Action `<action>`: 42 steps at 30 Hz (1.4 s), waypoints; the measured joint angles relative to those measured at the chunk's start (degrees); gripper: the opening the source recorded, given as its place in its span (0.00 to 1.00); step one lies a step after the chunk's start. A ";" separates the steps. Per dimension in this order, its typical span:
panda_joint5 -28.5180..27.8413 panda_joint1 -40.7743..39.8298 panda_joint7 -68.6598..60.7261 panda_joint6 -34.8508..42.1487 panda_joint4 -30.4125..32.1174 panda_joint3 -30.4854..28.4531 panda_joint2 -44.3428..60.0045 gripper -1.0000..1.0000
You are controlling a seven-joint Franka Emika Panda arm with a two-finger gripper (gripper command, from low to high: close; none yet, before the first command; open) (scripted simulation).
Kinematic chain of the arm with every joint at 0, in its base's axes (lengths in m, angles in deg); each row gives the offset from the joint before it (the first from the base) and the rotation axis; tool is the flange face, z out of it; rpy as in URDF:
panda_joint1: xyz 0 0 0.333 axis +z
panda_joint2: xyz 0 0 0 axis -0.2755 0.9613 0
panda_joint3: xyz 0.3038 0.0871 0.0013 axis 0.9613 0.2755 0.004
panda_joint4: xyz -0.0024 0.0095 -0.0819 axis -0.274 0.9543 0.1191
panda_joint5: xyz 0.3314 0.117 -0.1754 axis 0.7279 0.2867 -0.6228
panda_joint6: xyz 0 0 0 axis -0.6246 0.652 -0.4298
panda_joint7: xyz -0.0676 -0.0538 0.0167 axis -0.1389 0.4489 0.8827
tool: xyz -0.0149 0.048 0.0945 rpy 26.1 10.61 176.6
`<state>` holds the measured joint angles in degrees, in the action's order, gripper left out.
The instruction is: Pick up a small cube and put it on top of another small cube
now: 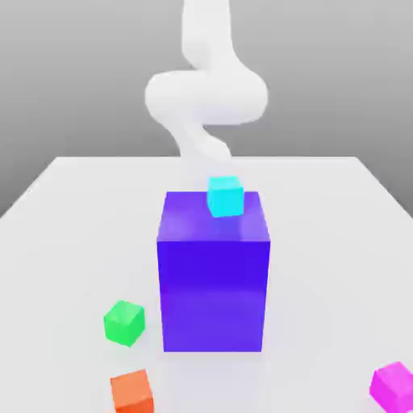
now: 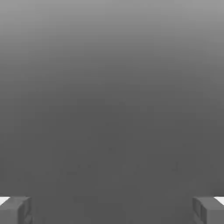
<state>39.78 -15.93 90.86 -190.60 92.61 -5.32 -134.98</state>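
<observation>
Gaping empty tool [image 2: 112, 210], magenta cube [image 1: 393, 385] seemingly near table [image 1: 73, 210] edge, green cube [image 1: 123, 323] apart.

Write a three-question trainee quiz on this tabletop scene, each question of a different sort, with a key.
1. True or false: the cyan cube sits on top of the big blue-purple block.
2. Multiple choice: which small cube lies nearest the exterior view's right edge? A) green cube B) orange cube C) magenta cube
3. Fill in: in the hand view, the gripper has its fingertips wide apart, so it is ____ and holds nothing.

Key: 1 true; 2 C; 3 open.
</observation>
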 joint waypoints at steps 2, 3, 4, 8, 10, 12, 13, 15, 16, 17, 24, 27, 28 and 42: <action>0.00 0.00 0.00 0.00 0.00 0.00 0.00 0.50; 0.00 0.00 0.00 0.00 0.00 0.00 0.00 0.50; 0.00 0.00 0.00 0.00 0.00 0.00 0.00 0.50; -0.01 0.00 0.00 0.00 0.00 0.00 0.00 0.50; -0.01 0.00 0.00 0.00 0.00 0.00 0.00 0.50; -0.01 0.00 0.00 0.00 0.00 0.00 0.00 0.50; -0.01 0.00 0.01 0.00 0.00 0.00 0.00 0.50; -0.01 0.00 0.01 0.00 0.00 0.00 0.00 0.50; -0.01 0.00 0.01 0.00 0.00 0.00 0.00 0.50; -0.01 0.00 0.01 0.00 0.00 0.00 0.00 0.50; -0.02 0.00 0.01 0.00 0.00 0.00 0.00 0.50; -0.02 0.00 0.01 0.00 0.00 0.00 0.00 0.50; -0.02 0.00 0.01 0.00 0.00 0.00 0.00 0.50; -14.85 10.03 -36.72 -2.49 4.58 1.95 18.03 0.50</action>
<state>24.93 -5.89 54.13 -193.09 97.18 -3.37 -116.94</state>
